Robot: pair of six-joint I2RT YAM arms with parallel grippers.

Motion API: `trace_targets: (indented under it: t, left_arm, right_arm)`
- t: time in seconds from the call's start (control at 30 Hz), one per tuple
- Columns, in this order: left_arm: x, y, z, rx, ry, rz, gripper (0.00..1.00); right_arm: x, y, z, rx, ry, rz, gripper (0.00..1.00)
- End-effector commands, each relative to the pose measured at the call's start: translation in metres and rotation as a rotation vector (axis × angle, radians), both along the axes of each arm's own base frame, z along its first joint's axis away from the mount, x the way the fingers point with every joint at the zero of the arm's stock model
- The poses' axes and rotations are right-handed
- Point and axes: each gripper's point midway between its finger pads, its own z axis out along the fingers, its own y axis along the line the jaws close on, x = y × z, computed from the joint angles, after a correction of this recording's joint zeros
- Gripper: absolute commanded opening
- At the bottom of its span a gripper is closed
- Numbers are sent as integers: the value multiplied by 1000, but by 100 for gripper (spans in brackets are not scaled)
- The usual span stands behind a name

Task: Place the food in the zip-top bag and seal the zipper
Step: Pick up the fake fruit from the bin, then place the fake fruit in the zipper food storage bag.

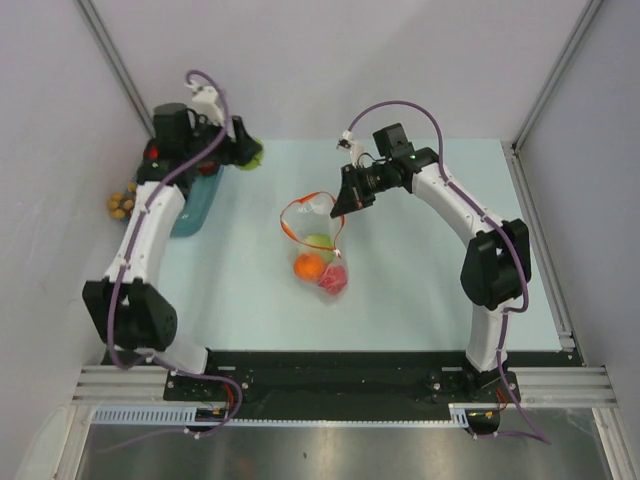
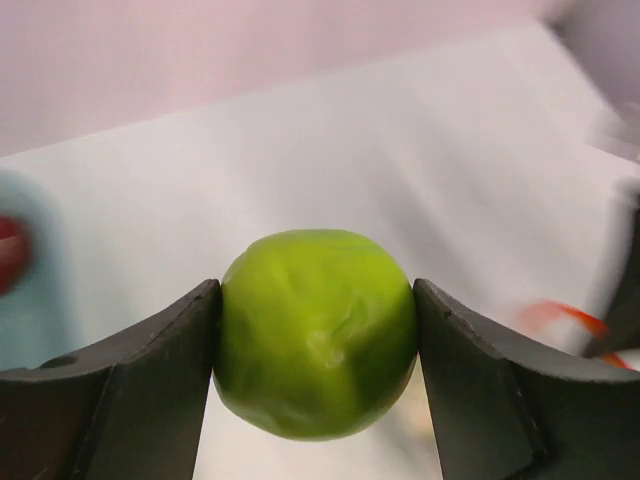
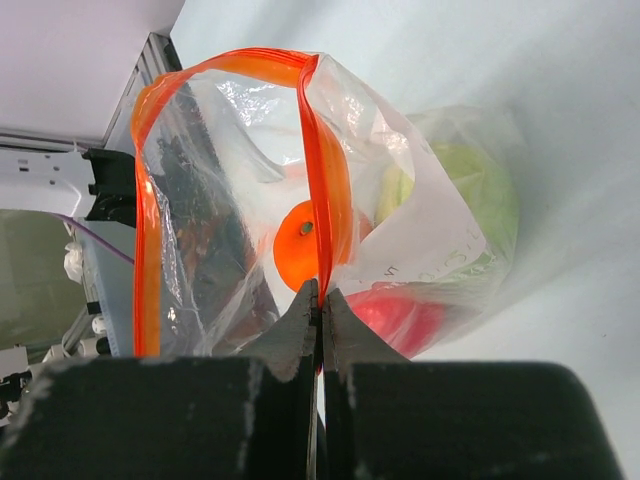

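Note:
My left gripper (image 1: 243,152) is shut on a green apple (image 1: 251,155) and holds it above the table's far left; the apple fills the gap between the fingers in the left wrist view (image 2: 315,330). My right gripper (image 3: 320,292) is shut on the red-orange zipper strip (image 3: 322,180) of the clear zip-top bag (image 1: 315,240) and holds its mouth up and open at mid-table. Inside the bag lie an orange (image 3: 298,245), another green apple (image 3: 470,190) and a red apple (image 3: 400,315).
A teal-blue tray (image 1: 196,208) lies at the left under the left arm, with a blurred red thing (image 2: 10,250) on it. A cluster of small brownish balls (image 1: 120,203) sits by the left wall. Walls close off the left, back and right sides.

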Motion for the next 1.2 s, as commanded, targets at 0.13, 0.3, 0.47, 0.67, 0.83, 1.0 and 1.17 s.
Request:
trace_targets:
  t: [0.13, 0.3, 0.47, 0.67, 0.83, 1.0, 1.17]
  left_arm:
    - [-116, -154, 0, -10, -38, -476, 64]
    - [-128, -174, -41, 44, 48, -526, 70]
    - [-130, -176, -54, 93, 86, -556, 91]
    - [-118, -157, -12, 29, 36, -500, 100]
    - [-63, -79, 5, -42, 26, -191, 100]
    - [-14, 42, -22, -7, 91, 108, 97]
    - [16, 135, -51, 90, 168, 344, 88]
  right_arm:
    - [-14, 0, 27, 40, -73, 30, 0]
    - [-16, -1, 30, 44, -78, 30, 0]
    - [-15, 0, 32, 49, -83, 30, 0]
    - [-14, -1, 29, 48, -78, 30, 0]
    - [-11, -1, 28, 51, -80, 25, 0]
    - [-7, -1, 28, 56, -84, 24, 0]
    - [-6, -2, 24, 55, -74, 20, 0]
